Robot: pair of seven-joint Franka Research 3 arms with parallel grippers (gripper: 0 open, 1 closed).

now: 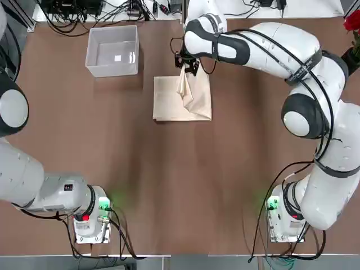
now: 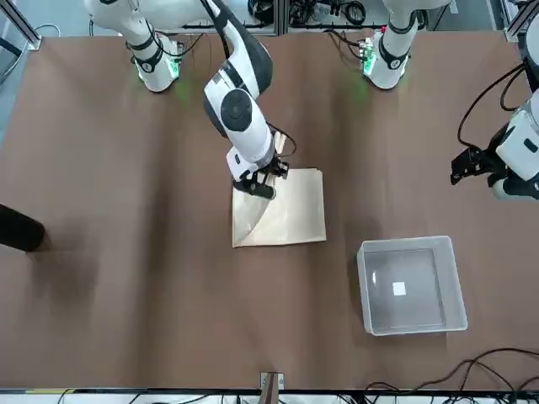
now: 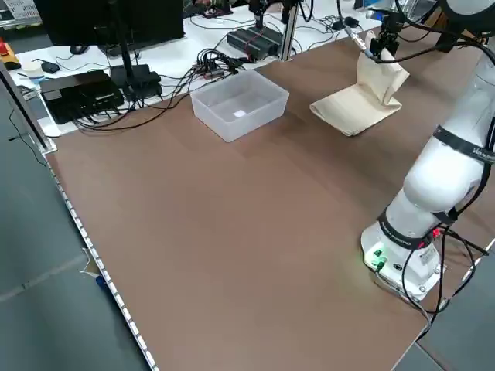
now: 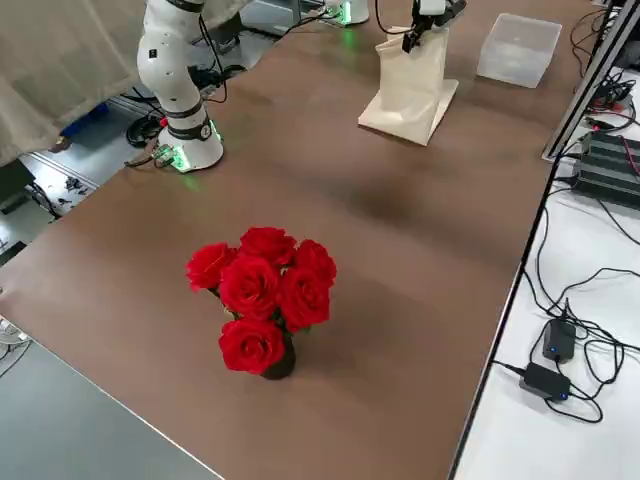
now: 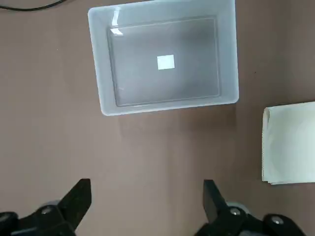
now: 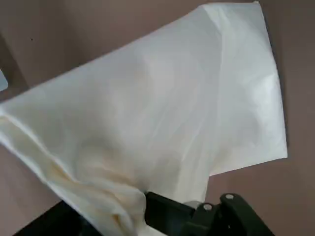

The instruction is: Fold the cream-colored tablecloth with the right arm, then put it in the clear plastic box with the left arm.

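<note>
Top view, left to right: left end effector (image 5: pixel 147 196) parked off at the table's left edge, fingers spread wide, gripping nothing, seen best in its own wrist view. Next, clear plastic box (image 1: pixel 112 50) sitting upright on the brown table (image 1: pixel 169 180) toward the far side, nothing inside but a small white label. Just right of the box yet apart from it, cream-colored tablecloth (image 1: pixel 183 100) lying as a folded rectangle near the table's middle, one corner pulled up into a hanging peak. Right end effector (image 1: pixel 185 63) above the cloth's far edge, fingers pinched tight on that lifted corner. Farther right, red roses (image 4: pixel 262 290) standing near the table's edge.
</note>
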